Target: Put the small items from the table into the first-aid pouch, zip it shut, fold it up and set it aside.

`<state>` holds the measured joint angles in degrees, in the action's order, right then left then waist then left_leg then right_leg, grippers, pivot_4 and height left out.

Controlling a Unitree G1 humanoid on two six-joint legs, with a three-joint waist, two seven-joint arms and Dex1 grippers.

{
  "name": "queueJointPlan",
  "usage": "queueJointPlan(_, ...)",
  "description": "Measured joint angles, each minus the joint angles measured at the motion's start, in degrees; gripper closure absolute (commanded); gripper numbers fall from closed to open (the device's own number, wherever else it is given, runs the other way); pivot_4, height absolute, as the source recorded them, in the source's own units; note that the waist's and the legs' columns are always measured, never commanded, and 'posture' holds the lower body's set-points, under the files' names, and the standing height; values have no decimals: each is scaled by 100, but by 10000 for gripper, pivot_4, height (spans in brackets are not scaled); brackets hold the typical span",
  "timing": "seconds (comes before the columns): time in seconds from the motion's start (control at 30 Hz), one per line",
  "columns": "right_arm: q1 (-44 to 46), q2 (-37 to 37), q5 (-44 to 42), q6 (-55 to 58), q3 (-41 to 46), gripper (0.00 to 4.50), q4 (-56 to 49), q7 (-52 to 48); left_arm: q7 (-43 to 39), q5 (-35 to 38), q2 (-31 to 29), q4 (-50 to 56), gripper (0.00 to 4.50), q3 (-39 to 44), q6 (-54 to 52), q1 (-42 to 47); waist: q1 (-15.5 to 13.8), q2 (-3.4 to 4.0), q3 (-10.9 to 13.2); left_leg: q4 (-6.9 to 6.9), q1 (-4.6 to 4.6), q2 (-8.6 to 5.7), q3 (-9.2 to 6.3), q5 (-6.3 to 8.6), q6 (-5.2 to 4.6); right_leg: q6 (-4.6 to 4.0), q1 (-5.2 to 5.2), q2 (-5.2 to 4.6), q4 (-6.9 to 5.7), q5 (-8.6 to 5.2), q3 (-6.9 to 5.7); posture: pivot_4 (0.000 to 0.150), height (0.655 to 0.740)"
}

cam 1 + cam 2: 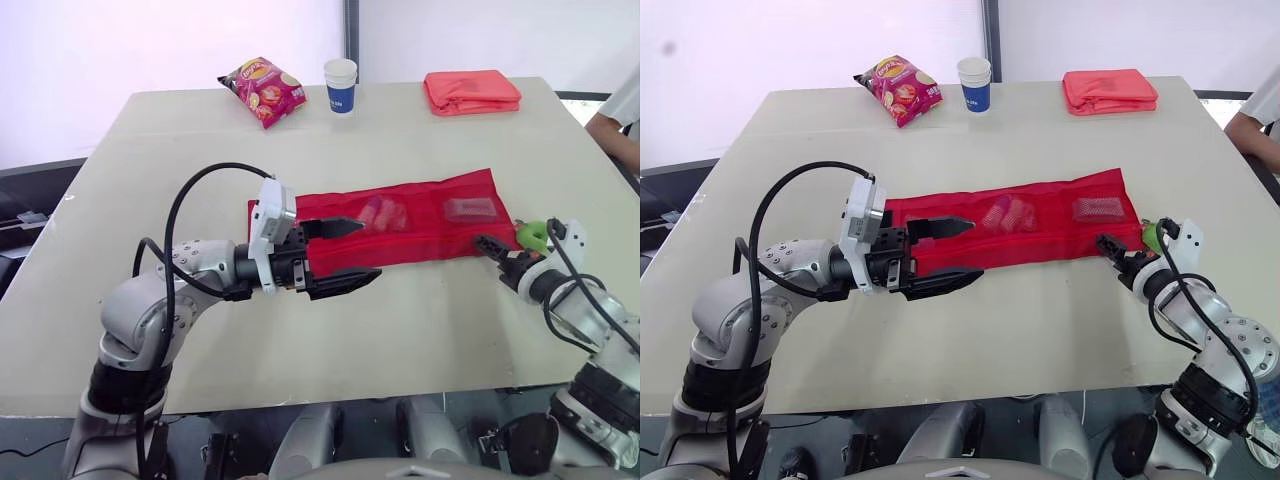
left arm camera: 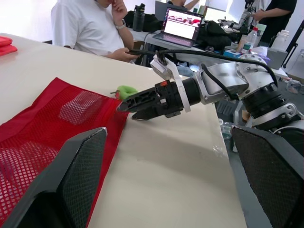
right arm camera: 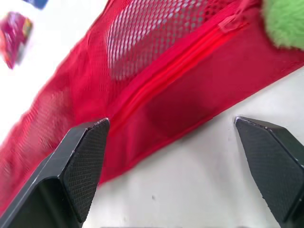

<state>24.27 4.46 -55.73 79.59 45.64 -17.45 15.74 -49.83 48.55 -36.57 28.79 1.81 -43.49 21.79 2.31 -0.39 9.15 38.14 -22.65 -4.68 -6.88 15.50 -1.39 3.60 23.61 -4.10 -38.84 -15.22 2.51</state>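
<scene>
A red mesh first-aid pouch lies unfolded flat across the middle of the table. Small items show through its mesh pockets. My left gripper is open at the pouch's left end, one finger over the fabric and the other along its near edge. At the pouch's right near corner my right gripper is open, its tips close to the fabric. The right wrist view shows the zipper running along the pouch. A small green item lies on the table just past the pouch's right end, beside my right gripper.
At the table's far edge stand a crisp bag, a blue-and-white paper cup and a folded red pouch. A person's arm shows at the right edge. Bare tabletop lies in front of the pouch.
</scene>
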Motion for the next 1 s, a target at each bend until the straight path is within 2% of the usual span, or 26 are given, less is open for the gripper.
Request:
queueJointPlan(0.07, 239, -300, -203, -153, 338, 0, 165, 378, 2, 1, 8, 0, 376, -7, 13, 1, 7, -3, -2, 0, 2, 1, 1, 0, 0, 0, -1, 0, -1, 0, 1, 1500, 7400)
queueJointPlan(0.37, 680, -509, -1463, -725, 825, 0, 864, 1814, 31, 3, 8, 0, 376, -11, 16, 17, 33, -3, -3, -2, 8, 4, 6, 0, 0, -1, -2, 3, -2, 0, 6, 1500, 7400)
queueJointPlan(0.47, 651, -471, -2196, -971, 804, 0, 970, 2514, 83, 11, 8, 0, 376, -11, 13, 19, 29, -3, -3, -3, 7, 4, 7, 0, 0, -1, -1, 3, -2, 0, 7, 1500, 7400)
queueJointPlan(0.57, 486, -533, -3138, -1482, 520, 0, 940, 3411, 125, 49, 6, 0, 376, -10, 7, 13, 33, -2, -2, -6, 7, 6, 8, 0, 0, -1, 0, 4, -1, 0, 9, 1500, 7400)
queueJointPlan(0.67, 357, -508, -3684, -2013, 67, 0, 923, 3949, 145, 83, 6, 0, 376, -10, 7, 11, 32, -1, -2, -6, 7, 5, 9, 0, 0, 0, 0, 5, -1, 0, 9, 1500, 7400)
queueJointPlan(0.8, 349, -349, -3847, -2525, -369, 0, 1091, 4002, 164, 94, 7, 0, 376, -11, 8, 12, 35, 0, -1, -6, 7, 5, 11, 0, -1, 0, -1, 8, -1, 0, 9, 1500, 7400)
queueJointPlan(1.0, 442, 202, -3448, -3062, -877, 0, 1803, 2975, 163, 82, 6, 0, 376, -15, 15, 12, 23, 0, -1, -4, 9, 5, 15, 0, -3, 0, -3, 8, 0, 0, 9, 1500, 7400)
